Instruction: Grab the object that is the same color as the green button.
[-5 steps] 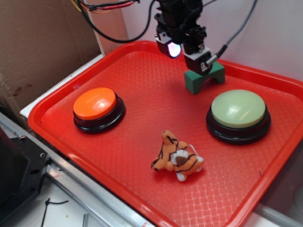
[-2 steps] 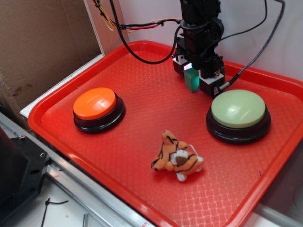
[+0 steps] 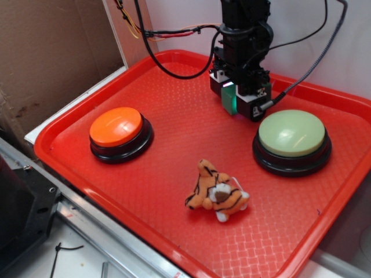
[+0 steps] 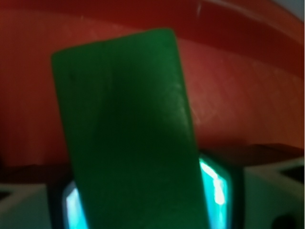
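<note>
A: Exterior view first. Gripper (image 3: 235,99) sits low at the back of the red tray (image 3: 174,116), its two black fingers closed in on the green block (image 3: 230,98). Only a narrow lit strip of the block shows between them.

B: Block on the tray or off it?

A: Can't tell; finger bodies hide its base. It's at the tray's far side, just left of and behind the green button (image 3: 291,135).

B: Clearance to the button?

A: Tight. The right finger (image 3: 255,104) ends just beside the button's black base; can't say if they touch. Cables (image 3: 174,52) loop from the arm over the tray's back left area, above the surface.

B: Other stuff?

A: Orange button (image 3: 116,127) on the left, well apart from the gripper. Plush tiger (image 3: 217,194) lies near the front, between the two buttons, clear of the arm. Cardboard (image 3: 52,58) stands off the tray to the left.

B: Wrist view?

A: Green block (image 4: 128,138) fills most of it, a flat face tilted slightly left, blurred. Red tray floor and rim (image 4: 248,57) behind it. Finger pads (image 4: 217,183) glow cyan at both lower edges of the block, pressed against it. The arch cutout isn't visible here.
</note>
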Robot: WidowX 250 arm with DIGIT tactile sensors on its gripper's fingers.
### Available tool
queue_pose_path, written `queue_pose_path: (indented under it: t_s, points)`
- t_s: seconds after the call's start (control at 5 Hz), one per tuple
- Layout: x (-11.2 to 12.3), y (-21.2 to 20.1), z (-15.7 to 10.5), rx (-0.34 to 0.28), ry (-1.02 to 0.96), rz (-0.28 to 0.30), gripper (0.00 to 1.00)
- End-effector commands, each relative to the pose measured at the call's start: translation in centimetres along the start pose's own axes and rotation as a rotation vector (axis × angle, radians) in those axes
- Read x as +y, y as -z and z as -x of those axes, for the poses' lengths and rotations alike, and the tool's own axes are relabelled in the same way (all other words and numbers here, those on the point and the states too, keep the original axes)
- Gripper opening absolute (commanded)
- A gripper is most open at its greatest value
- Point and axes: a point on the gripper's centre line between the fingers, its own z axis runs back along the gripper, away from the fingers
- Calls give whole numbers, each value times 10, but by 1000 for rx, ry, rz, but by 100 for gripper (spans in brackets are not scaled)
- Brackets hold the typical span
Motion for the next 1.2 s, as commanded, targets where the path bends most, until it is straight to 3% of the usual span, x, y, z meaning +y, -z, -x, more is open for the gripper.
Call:
queue_pose_path:
  t_s: [0.0, 0.2, 0.4, 0.6, 0.8, 1.0]
  points:
    - [-3, -84, 36, -8, -122, 15, 0]
    - [-10, -108, 75, -29, -173, 8, 0]
    - [-14, -132, 120, -50, -203, 41, 0]
    - [-13, -145, 151, -110, -216, 55, 0]
    - [-18, -146, 164, -150, -239, -4, 0]
    - [-22, -143, 161, -163, -228, -22, 0]
